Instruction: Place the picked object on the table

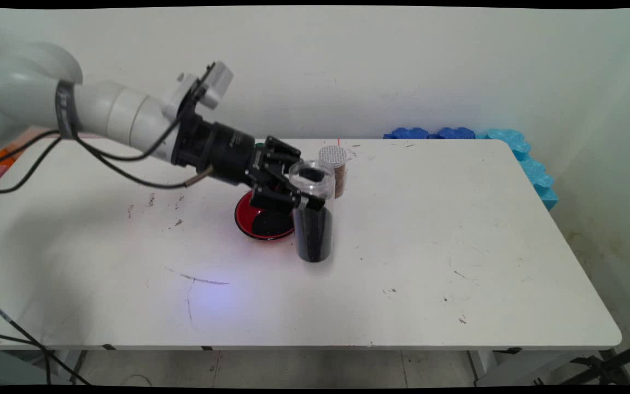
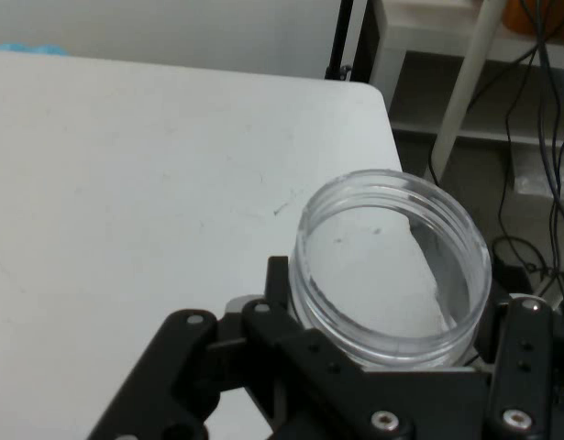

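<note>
The jaws are clamped on the upper part of a tall clear plastic jar (image 1: 313, 216), one finger on each side just below its open rim; the black two-finger gripper (image 1: 299, 192) reaches it from the left, nearly level; in the hand view the jar's round open mouth (image 2: 392, 266) sits between the finger links, with no lid on it; the lower half of the jar is filled with a dark, fine-looking material, the upper half empty; whether its base rests on the white table (image 1: 457, 246) or hangs just above it I cannot tell.

As a judgement, the jar looks stiff, smooth and rather slippery, bottom-heavy from its fill, and liable to spill if tipped since it is open; a hold high on the wall, as here, keeps it upright, though the thin rim may flex under hard pressure.

Just behind the jar to its left lies a red shallow bowl with a black inside (image 1: 263, 221); behind the jar stands a small clear shaker jar with a perforated silver top and brown contents (image 1: 335, 167); blue foam pieces (image 1: 512, 145) line the table's far right edge.
</note>
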`<state>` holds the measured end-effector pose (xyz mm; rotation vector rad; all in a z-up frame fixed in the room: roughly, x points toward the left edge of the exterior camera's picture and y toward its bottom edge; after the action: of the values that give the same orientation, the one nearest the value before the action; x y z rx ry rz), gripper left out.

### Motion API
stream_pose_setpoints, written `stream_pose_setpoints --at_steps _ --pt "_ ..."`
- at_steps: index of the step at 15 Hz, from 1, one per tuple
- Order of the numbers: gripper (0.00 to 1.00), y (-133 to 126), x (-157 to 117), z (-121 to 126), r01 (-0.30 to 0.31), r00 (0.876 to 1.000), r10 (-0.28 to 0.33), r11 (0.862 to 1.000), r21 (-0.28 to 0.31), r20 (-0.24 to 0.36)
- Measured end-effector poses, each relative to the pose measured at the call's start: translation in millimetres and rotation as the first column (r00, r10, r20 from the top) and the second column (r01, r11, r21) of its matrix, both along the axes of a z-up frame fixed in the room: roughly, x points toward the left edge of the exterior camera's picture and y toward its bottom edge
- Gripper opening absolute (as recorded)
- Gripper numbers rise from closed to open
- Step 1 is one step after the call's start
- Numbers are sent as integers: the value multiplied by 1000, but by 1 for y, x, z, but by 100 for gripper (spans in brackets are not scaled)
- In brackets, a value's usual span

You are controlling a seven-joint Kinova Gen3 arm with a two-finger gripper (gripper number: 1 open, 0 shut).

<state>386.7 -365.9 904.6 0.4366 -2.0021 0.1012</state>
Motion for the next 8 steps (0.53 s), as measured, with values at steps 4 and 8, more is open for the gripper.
stream_pose_setpoints --at_steps 4,8 --pt "0 7 -1 -24 -1 1000 1 1000 4 9" --pt "0 12 -1 -42 -8 1000 8 1000 10 14"
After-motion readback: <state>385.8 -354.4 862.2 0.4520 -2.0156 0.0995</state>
